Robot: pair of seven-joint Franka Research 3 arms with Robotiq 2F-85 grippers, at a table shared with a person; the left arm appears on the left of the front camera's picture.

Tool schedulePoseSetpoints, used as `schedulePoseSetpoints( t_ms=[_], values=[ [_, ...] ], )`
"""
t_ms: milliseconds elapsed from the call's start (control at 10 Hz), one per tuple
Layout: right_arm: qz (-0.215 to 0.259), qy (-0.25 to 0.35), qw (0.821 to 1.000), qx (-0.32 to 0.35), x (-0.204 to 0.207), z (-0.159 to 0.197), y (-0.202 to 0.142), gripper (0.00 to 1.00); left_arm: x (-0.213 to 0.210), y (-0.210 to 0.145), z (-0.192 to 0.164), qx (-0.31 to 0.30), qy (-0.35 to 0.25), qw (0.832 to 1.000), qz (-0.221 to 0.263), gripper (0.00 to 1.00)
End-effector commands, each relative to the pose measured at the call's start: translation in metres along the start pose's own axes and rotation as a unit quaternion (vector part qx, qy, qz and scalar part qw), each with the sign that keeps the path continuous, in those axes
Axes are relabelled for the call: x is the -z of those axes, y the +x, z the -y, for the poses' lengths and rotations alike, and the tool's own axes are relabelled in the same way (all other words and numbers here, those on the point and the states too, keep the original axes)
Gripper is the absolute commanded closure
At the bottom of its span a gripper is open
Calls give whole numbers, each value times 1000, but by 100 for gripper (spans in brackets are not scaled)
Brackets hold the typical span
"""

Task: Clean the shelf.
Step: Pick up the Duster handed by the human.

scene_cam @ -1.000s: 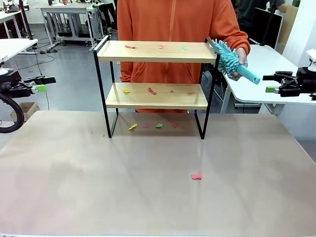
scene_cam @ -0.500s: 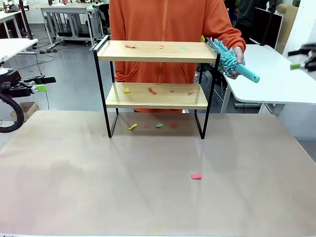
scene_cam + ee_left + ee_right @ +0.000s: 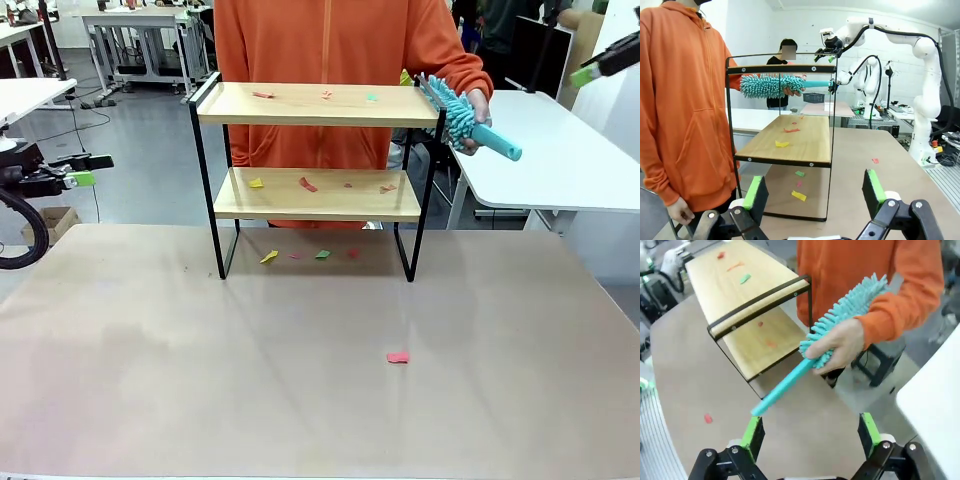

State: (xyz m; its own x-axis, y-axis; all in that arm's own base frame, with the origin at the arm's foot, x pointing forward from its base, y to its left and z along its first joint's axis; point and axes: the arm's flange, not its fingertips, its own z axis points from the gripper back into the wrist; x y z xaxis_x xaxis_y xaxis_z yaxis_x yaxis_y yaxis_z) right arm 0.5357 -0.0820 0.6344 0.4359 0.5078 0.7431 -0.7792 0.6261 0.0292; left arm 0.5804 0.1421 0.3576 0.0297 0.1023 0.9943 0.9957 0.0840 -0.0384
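The shelf (image 3: 300,105) stands at the table's far middle, with small coloured paper scraps (image 3: 307,184) on both wooden boards. A person in an orange hoodie stands behind it and holds a teal fluffy duster (image 3: 462,118) at its right end rail. My left gripper (image 3: 88,170) hovers open off the table's left side, level with the lower board. My right gripper (image 3: 590,68) is open and high at the top right, well clear of the duster. The left wrist view looks along the shelf (image 3: 805,140) past open fingers (image 3: 756,192). The right wrist view looks down on the duster (image 3: 840,325) and the shelf (image 3: 770,275).
More scraps lie on the table under the shelf (image 3: 270,257), and a red one (image 3: 398,357) lies nearer me. A white side table (image 3: 560,160) stands at the right behind the person's hand (image 3: 837,347). Another white table edge (image 3: 30,95) is at the far left.
My right gripper has risen from level with the white side table to the top right corner. The person has shifted slightly left, still holding the duster at the shelf's right end.
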Motion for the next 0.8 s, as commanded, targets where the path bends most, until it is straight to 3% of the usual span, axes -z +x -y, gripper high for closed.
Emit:
schedulePoseSetpoints(
  t_ms=[0,100,200,700],
  values=[
    [-26,39,996,74,25,-37,11,0,1,1,4,1,2,1000,-5,0],
    [-35,39,994,96,33,-44,13,0,1,1,4,1,2,1000,-5,0],
    [-19,15,997,76,38,-41,13,0,1,1,4,1,2,1000,-5,0],
    [-27,30,997,66,30,-37,17,0,1,1,4,1,2,1000,-5,0]
  ],
)
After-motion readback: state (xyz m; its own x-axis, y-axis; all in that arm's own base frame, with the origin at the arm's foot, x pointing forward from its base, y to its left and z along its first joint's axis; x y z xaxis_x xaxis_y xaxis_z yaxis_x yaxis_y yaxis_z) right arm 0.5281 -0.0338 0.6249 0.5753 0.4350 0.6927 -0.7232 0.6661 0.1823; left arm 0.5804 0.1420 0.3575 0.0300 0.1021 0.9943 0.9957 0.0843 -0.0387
